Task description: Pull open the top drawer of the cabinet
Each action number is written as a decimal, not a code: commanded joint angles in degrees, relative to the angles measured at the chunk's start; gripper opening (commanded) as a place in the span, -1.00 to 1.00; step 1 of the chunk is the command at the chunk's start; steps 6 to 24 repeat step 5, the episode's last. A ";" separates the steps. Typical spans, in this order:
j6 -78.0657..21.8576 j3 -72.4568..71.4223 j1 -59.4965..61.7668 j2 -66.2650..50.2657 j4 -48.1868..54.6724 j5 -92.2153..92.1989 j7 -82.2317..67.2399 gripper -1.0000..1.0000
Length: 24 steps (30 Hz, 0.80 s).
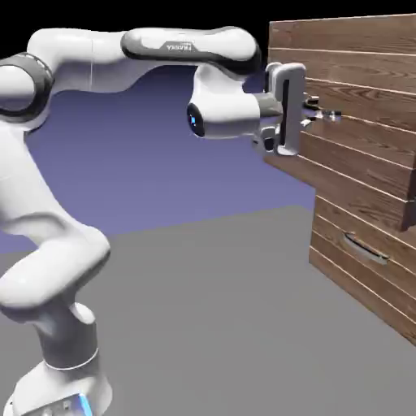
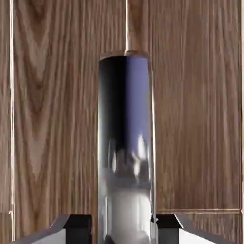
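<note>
Straight ahead of my jaws stands the tall reddish-brown plank cabinet, its heavy, stiff top drawer already slid partway out, my gripper clenched on its slick silver bar handle, the only sound purchase.

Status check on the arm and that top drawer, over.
Pincer shut on small silver bar handle. Reddish-brown plank top drawer pulled partway out. Nothing in the way.
</note>
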<state>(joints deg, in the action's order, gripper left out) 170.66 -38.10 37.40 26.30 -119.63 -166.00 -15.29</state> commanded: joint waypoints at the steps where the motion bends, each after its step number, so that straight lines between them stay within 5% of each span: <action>1: 0.19 1.85 -2.09 1.17 -1.37 0.14 0.09 -1.00; 2: 0.20 2.00 -2.26 1.27 -1.49 0.16 0.11 -1.00; 3: 0.20 2.00 -2.26 1.27 -1.49 0.16 0.11 1.00; 24: 0.49 3.64 -4.26 3.35 -3.46 1.09 1.29 1.00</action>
